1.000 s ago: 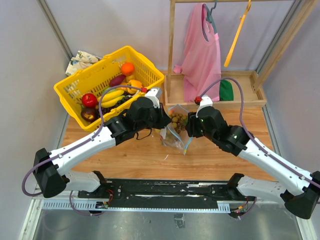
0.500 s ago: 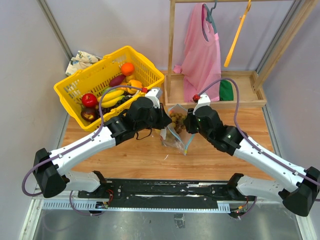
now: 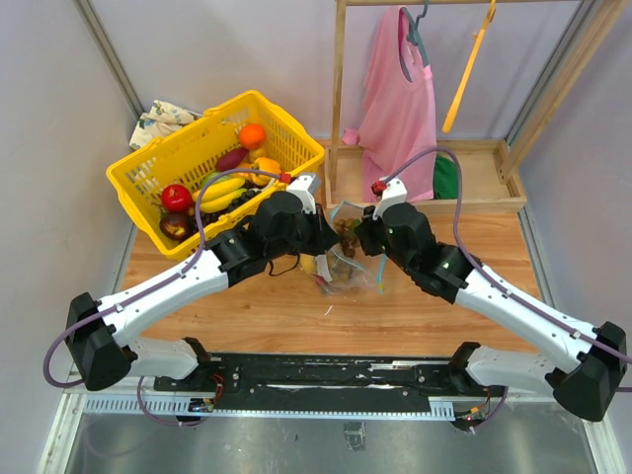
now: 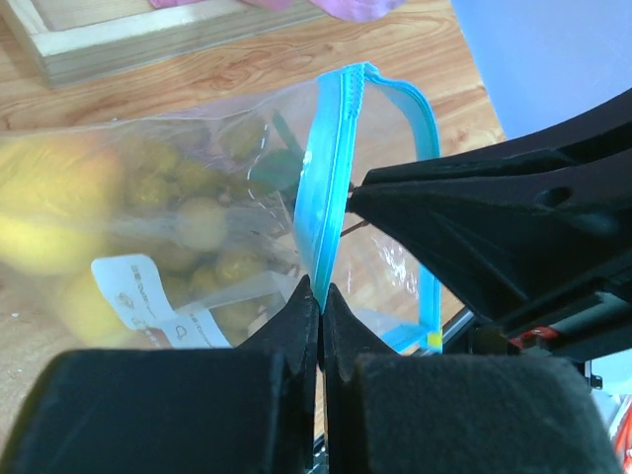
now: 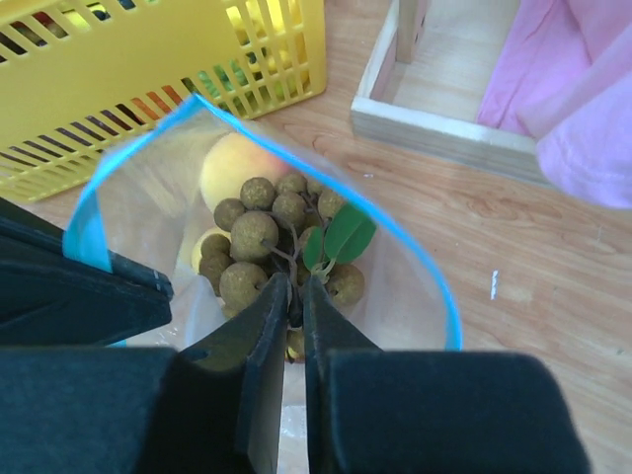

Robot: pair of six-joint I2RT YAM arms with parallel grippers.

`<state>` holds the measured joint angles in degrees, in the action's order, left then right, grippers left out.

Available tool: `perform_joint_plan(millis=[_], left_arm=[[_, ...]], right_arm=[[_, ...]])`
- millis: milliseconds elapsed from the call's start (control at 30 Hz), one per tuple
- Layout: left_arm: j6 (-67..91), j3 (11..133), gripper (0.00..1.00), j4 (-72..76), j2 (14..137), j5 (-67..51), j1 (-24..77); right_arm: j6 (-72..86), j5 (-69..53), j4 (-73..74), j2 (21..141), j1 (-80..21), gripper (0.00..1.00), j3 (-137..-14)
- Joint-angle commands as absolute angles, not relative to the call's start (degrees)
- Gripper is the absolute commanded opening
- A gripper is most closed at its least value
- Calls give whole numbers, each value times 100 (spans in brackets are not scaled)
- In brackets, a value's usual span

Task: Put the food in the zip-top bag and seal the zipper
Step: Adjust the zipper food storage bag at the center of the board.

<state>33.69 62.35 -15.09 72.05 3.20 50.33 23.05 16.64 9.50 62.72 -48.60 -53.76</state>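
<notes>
Loading step. left gripper (image 4: 318, 296) is pinched shut on the zipper (image 4: 328, 178), holding the zip-top bag (image 3: 346, 269) mouth open at centre frame over the desk (image 3: 425, 316). right gripper (image 5: 293, 296) is clamped on the grape cluster (image 5: 259, 232) stem, inside the mouth. Next: let go, back out clear of the rim. Top view hides both fingertips; can't tell if the cluster has bottomed out.

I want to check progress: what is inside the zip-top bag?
Inside the zip-top bag: a brownish grape cluster with green leaves, gripped by the right tool, and a yellow fruit. Anything under them is covered.
</notes>
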Motion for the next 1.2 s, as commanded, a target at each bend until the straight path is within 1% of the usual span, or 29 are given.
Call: perform_joint_plan(millis=[0, 200, 300, 367, 567, 733, 800, 867, 900, 1000, 1067, 1167], left_arm=[[3338, 6360, 0, -1355, 7114, 372, 5019], [3294, 6415, 0, -1450, 7110, 497, 5005], [3290, 6431, 0, -1430, 7119, 468, 5003], [3302, 6433, 0, -1395, 7145, 414, 5001], [3346, 6411, 0, -1329, 7189, 222, 5001], [3378, 6336, 0, -1232, 7206, 70, 5001], [3391, 6315, 0, -1201, 7211, 32, 5001], [3409, 6287, 0, -1174, 7194, 24, 5001], [3417, 6271, 0, -1165, 7183, 21, 5002], [3442, 6224, 0, -1143, 7143, 30, 5001], [3449, 6199, 0, -1150, 7120, 70, 5001], [3469, 6169, 0, -1168, 7057, 162, 4997]], right_arm=[[1532, 1614, 1599, 6330, -4775, 1, -6216], [1240, 1276, 3154, 6614, -4664, 1, -7207], [1189, 997, 3945, 6979, -4623, 1, -7715], [1149, 672, 4217, 7213, -4614, 1, -7870], [1137, 291, 4200, 7790, -4615, 1, -7865], [1256, 301, 3172, 7859, -4620, 1, -7431], [1286, 445, 2598, 7791, -4617, 6, -7148], [1291, 564, 1949, 7752, -4617, 8, -6855], [1285, 585, 1725, 7750, -4615, 10, -6739], [1255, 496, 1421, 7807, -4616, 18, -6609], [1213, 417, 1474, 7797, -4614, 28, -6648], [1110, 375, 1672, 7638, -4615, 41, -6719]])
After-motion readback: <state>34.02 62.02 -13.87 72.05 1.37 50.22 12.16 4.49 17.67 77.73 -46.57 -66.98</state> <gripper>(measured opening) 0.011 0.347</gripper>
